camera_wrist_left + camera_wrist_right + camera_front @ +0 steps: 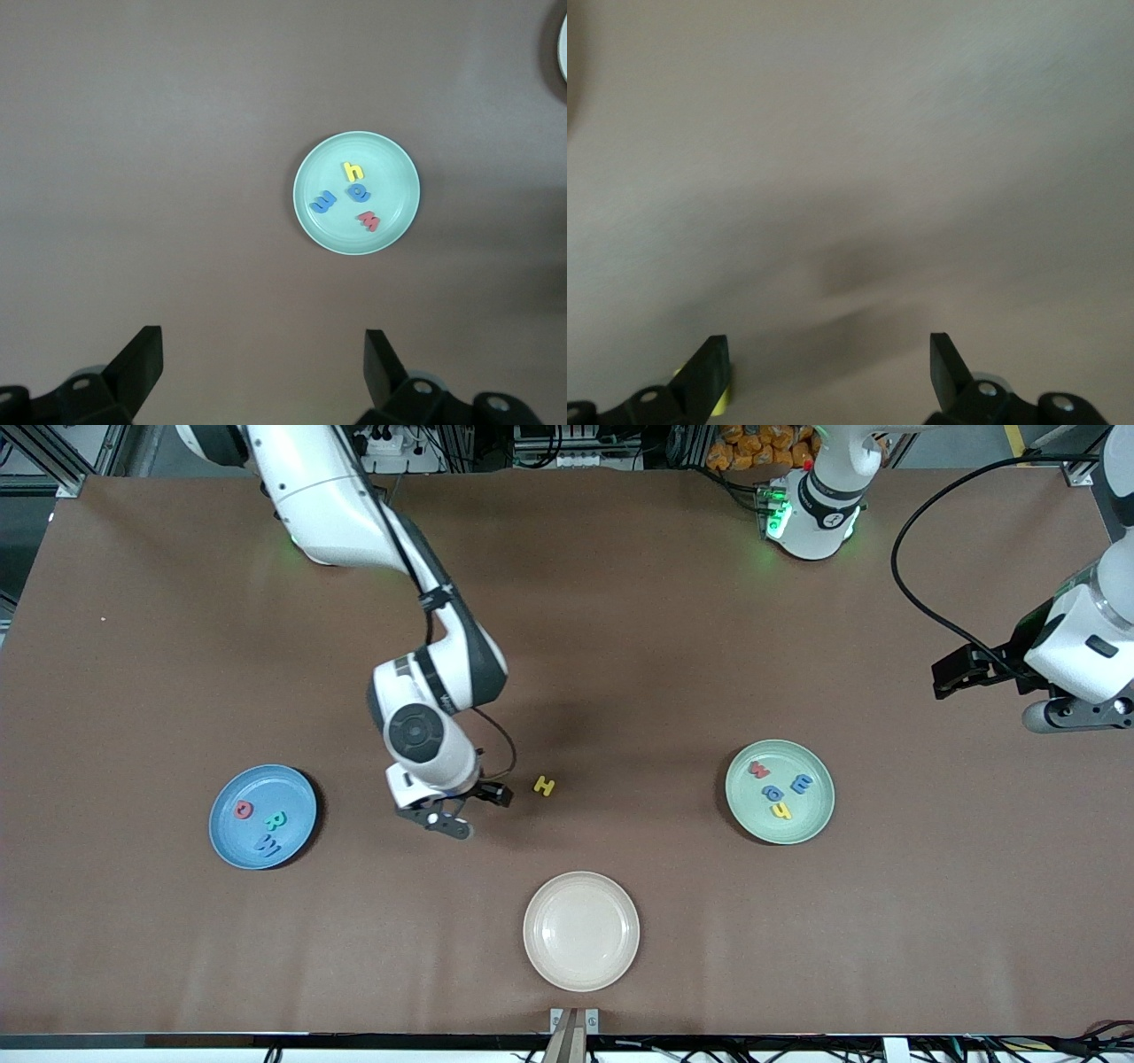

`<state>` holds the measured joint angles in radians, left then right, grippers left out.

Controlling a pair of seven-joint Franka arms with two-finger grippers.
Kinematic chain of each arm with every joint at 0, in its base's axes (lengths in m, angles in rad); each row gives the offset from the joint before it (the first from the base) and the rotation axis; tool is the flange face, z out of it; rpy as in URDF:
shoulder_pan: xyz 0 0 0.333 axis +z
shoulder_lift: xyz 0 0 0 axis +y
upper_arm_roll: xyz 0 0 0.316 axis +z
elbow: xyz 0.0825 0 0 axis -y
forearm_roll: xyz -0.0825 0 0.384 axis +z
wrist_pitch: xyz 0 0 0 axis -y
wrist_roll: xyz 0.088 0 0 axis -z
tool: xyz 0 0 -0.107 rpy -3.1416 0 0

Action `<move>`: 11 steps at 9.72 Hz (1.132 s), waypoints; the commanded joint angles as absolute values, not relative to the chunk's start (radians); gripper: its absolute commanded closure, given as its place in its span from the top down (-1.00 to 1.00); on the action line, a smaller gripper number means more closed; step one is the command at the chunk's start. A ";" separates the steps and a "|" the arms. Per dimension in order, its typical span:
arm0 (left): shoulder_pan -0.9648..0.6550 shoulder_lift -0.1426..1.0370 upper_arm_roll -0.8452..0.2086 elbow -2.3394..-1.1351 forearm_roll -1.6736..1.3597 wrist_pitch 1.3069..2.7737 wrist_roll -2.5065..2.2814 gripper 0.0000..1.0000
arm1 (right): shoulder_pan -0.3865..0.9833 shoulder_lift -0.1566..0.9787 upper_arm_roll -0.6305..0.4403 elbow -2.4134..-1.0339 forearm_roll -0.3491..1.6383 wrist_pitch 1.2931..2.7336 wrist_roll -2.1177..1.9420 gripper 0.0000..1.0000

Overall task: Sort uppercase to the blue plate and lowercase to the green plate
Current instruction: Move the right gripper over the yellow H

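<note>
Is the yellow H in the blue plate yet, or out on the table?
Out. The yellow H lies on the bare table, beside the open right gripper; the blue plate holds only three letters.

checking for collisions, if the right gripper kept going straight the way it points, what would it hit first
Likely bare table: the right gripper points down, open and empty. The yellow H lies just beside it, seemingly outside the fingers.

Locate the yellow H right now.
In the front view the yellow H lies on the bare table between the blue plate and green plate, beside the right end effector.
</note>
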<state>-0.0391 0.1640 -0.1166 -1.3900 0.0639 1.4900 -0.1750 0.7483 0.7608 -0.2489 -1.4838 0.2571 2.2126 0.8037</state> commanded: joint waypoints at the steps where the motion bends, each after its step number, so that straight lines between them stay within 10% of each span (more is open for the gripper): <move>1: -0.023 0.167 -0.112 -1.387 0.041 1.486 -0.180 1.00 | 0.776 0.819 -0.255 -1.433 0.262 2.247 0.879 1.00; 11: -0.035 0.202 -0.107 -1.361 0.038 1.549 -0.181 1.00 | 0.839 0.936 -0.219 -1.312 0.262 2.264 1.101 1.00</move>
<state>-0.0368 0.1926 -0.1103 -1.3827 0.0603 1.5495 -0.1753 0.8348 0.8922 -0.2199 -1.3670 0.2572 2.2790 1.0687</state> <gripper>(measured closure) 0.000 0.000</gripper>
